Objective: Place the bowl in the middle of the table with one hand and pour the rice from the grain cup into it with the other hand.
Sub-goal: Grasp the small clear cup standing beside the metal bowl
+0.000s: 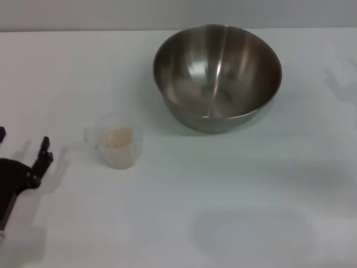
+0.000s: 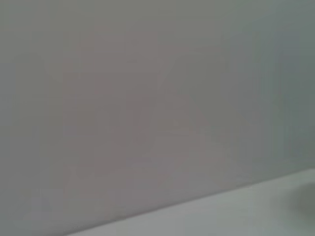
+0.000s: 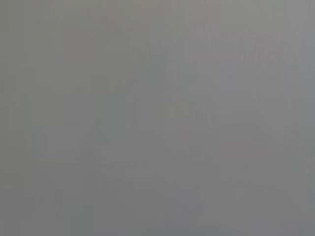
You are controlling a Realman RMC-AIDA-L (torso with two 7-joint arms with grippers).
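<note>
Background wall [image 1: 178, 14]: a plain grey band, unmarked, running the full width of the head view's top edge and meeting the far edge of the table [image 1: 56, 67]. In the left wrist view a flat grey wall [image 2: 147, 98] fills nearly the whole frame above 1 slanting pale border. The right wrist view shows only uniform grey; what it is cannot be told.

The left gripper [image 1: 22, 153], left of the grain cup [image 1: 117, 140], is cut off by the edge. The right wrist view shows only featureless grey blur.
</note>
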